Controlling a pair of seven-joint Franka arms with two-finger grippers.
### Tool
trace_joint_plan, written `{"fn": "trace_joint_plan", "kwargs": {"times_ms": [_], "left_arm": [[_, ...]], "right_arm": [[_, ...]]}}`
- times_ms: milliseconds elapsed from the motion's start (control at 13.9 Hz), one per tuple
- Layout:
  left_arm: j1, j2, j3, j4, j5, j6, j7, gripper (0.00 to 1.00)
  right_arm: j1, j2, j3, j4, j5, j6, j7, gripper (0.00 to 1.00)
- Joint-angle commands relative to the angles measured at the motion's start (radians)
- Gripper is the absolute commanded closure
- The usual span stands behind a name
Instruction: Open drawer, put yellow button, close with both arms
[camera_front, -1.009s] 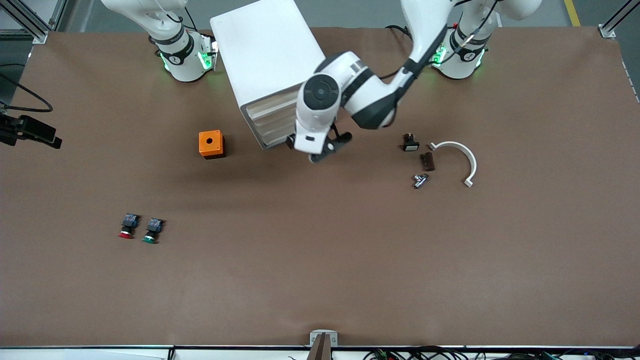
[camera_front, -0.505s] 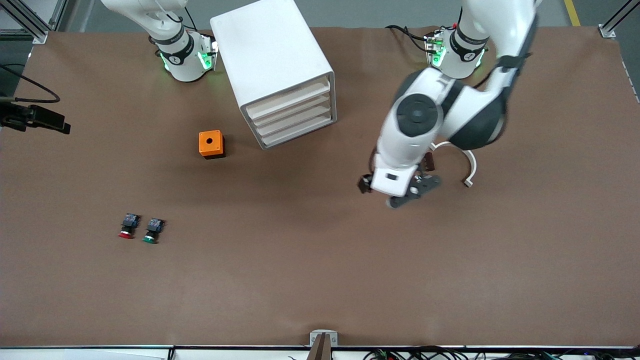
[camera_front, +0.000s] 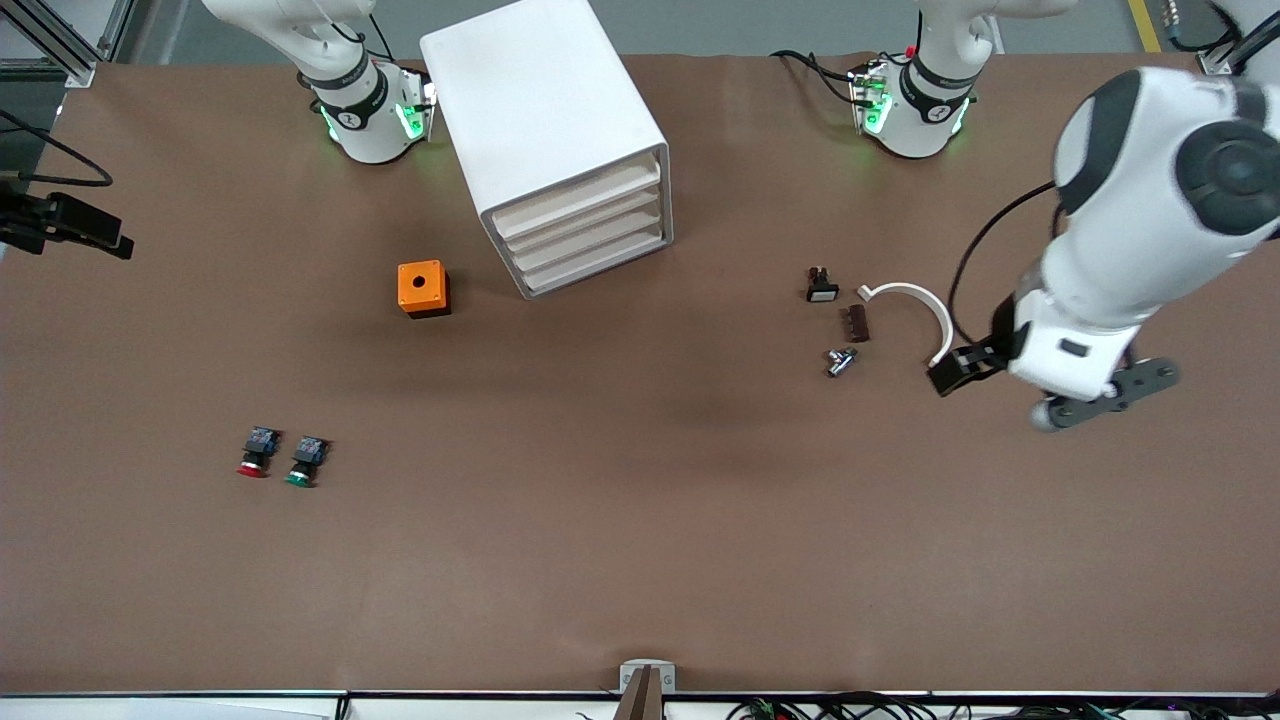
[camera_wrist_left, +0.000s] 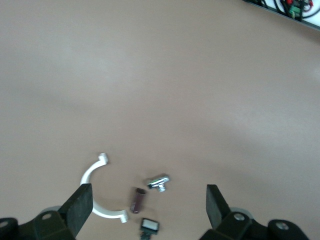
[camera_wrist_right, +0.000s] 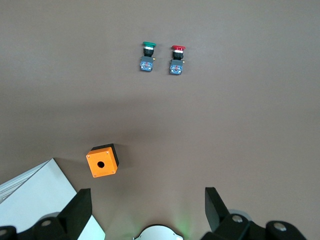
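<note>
Hanging over bare table at the left arm's end, the left gripper (camera_wrist_left: 145, 205) has its fingers spread wide, holding nothing. Near it lie a white curved clip (camera_front: 918, 312), a brown block (camera_front: 855, 323), a metal fitting (camera_front: 840, 360) and a small black switch (camera_front: 821, 287). The white cabinet (camera_front: 545, 130) shows all three drawers shut, the top drawer (camera_front: 578, 190) included. An orange box (camera_front: 423, 288) sits beside it; red-capped (camera_front: 255, 453) and green-capped (camera_front: 304, 461) buttons lie nearer the camera. The yellow button isn't visible. The right gripper (camera_wrist_right: 145, 205) waits spread wide high above the table.
</note>
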Motion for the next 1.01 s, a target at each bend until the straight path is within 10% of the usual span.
{"fn": "trace_joint_plan", "kwargs": {"times_ms": [0, 937], "left_arm": [[0.048, -0.072, -0.01, -0.003, 0.013, -0.078, 0.12, 0.0], [0.147, -0.353, 0.022, -0.132, -0.058, -0.302, 0.441, 0.0]], "right_arm": [[-0.014, -0.077, 0.009, -0.105, 0.001, 0.061, -0.016, 0.0], [-0.09, -0.148, 0.054, -0.176, 0.003, 0.145, -0.046, 0.0]]}}
